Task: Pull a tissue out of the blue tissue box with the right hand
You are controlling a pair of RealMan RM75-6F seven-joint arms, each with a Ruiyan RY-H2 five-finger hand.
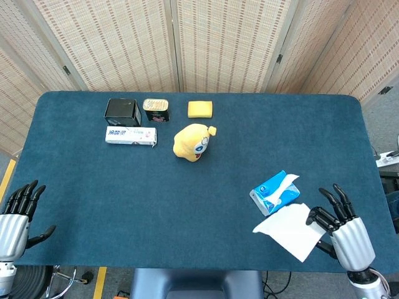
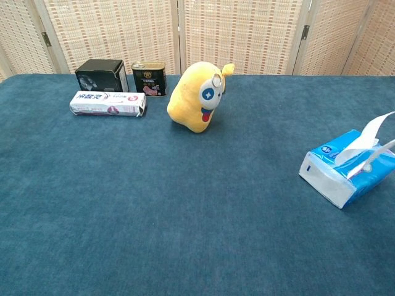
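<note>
The blue tissue box (image 1: 272, 192) (image 2: 343, 175) lies on the blue tablecloth at the right, with a fresh white tissue (image 2: 369, 139) sticking up from its slot. A pulled-out white tissue (image 1: 288, 230) is held up above the table in front of the box, clear of it. My right hand (image 1: 340, 228) is at the tissue's right edge near the table's front, and its curled fingers (image 1: 318, 216) pinch that edge. My left hand (image 1: 15, 216) hangs off the front left corner with fingers apart, holding nothing. Neither hand shows in the chest view.
A yellow plush toy (image 1: 192, 141) (image 2: 197, 96) stands mid-table. Behind it to the left are a black box (image 1: 121, 111), a tin can (image 1: 156, 110) and a white toothpaste carton (image 1: 130, 135). A yellow sponge (image 1: 199, 109) lies at the back. Woven screens stand behind the table.
</note>
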